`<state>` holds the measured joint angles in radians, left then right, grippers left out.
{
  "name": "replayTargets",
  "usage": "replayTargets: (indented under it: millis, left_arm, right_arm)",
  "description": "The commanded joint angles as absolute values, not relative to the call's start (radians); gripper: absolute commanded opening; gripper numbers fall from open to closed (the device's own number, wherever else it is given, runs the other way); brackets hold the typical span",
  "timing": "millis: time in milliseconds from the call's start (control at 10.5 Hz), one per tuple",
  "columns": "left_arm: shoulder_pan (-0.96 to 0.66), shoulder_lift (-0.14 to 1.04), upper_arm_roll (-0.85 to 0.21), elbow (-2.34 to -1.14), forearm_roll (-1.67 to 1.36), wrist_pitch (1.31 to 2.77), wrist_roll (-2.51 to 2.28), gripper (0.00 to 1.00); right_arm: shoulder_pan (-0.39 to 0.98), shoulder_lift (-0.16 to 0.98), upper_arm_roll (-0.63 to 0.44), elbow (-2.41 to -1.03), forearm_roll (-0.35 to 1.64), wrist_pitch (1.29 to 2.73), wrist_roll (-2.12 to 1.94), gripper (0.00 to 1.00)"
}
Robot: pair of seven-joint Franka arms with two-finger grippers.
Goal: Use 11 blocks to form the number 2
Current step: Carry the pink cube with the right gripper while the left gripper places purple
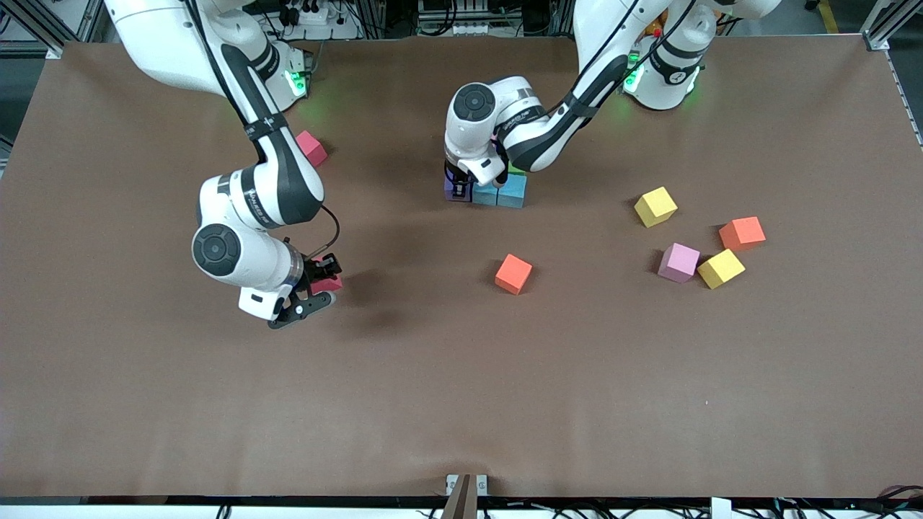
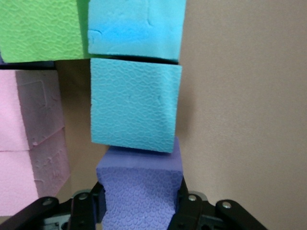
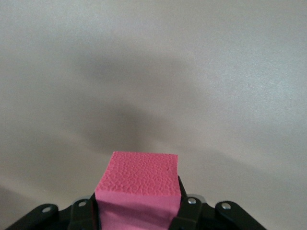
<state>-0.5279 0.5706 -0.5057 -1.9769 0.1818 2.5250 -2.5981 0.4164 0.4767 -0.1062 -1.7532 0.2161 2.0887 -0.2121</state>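
A: Blocks are shown scattered over the brown table [image 1: 461,404], the largest item, which fills the front view. How are the arms placed?

B: The right arm is seen entering from the upper left of the front view. The right gripper [image 1: 317,285] is positioned at left of centre, closed around a red-pink block [image 1: 328,282]. In the right wrist view that block [image 3: 136,189] is seen clamped between the two fingers, with bare table surface around it. It is held clear of the table.

A: And the left arm?

B: It is seen entering from the upper right. The left gripper [image 1: 459,189] is lowered at upper centre of the front view, its fingers closed on a purple block [image 2: 141,191]. That block is set against a blue block [image 2: 134,103], and a second blue block [image 2: 136,28] follows in the same line. A green block [image 2: 41,28] and two pink blocks [image 2: 29,139] are placed beside that line.

A: Which blocks are loose?

B: A red-pink block [image 1: 311,148] is located at upper left. An orange block [image 1: 513,274] is located at centre. At right, a yellow block [image 1: 655,206], an orange block [image 1: 742,233], a pink block [image 1: 678,262] and a second yellow block [image 1: 720,268] are grouped; the last two are just beside each other.
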Motion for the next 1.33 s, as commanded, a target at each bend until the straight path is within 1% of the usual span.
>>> replayTargets:
  millis: [0, 474, 569, 664, 759, 854, 948, 1043, 1233]
  left_arm:
    - [-0.522, 0.549, -0.506, -2.005, 0.216, 2.546, -2.632, 0.4]
    - [-0.525, 0.56, -0.505, -2.006, 0.216, 2.557, -2.632, 0.41]
    - [-0.523, 0.563, -0.505, -2.005, 0.216, 2.557, -2.632, 0.47]
    - [-0.525, 0.566, -0.502, -2.005, 0.216, 2.557, -2.632, 0.49]
    - [-0.525, 0.568, -0.499, -2.003, 0.216, 2.557, -2.634, 0.63]
    - [-0.525, 0.569, -0.499, -2.003, 0.216, 2.557, -2.635, 0.7]
    - [-0.523, 0.571, -0.497, -2.0, 0.216, 2.557, -2.637, 0.88]
    - [-0.526, 0.574, -0.486, -1.997, 0.222, 2.56, -2.631, 1.0]
    - [-0.523, 0.565, -0.488, -1.996, 0.262, 2.56, -2.638, 1.0]
  right_arm:
    - [0.42, 0.457, -0.109, -1.747, 0.232, 2.069, -0.198, 0.0]
    - [0.42, 0.459, -0.11, -1.746, 0.232, 2.057, -0.199, 0.0]
    - [0.419, 0.459, -0.11, -1.747, 0.232, 2.057, -0.199, 0.0]
    - [0.419, 0.459, -0.11, -1.746, 0.232, 2.057, -0.199, 0.0]
    - [0.42, 0.459, -0.11, -1.746, 0.232, 2.056, -0.198, 0.0]
    - [0.422, 0.459, -0.109, -1.746, 0.232, 2.051, -0.183, 0.0]
    - [0.426, 0.459, -0.104, -1.746, 0.233, 2.045, -0.167, 0.0]
    - [0.439, 0.457, -0.103, -1.747, 0.233, 2.043, -0.141, 0.0]
    - [0.471, 0.445, -0.098, -1.752, 0.236, 2.043, -0.076, 0.0]
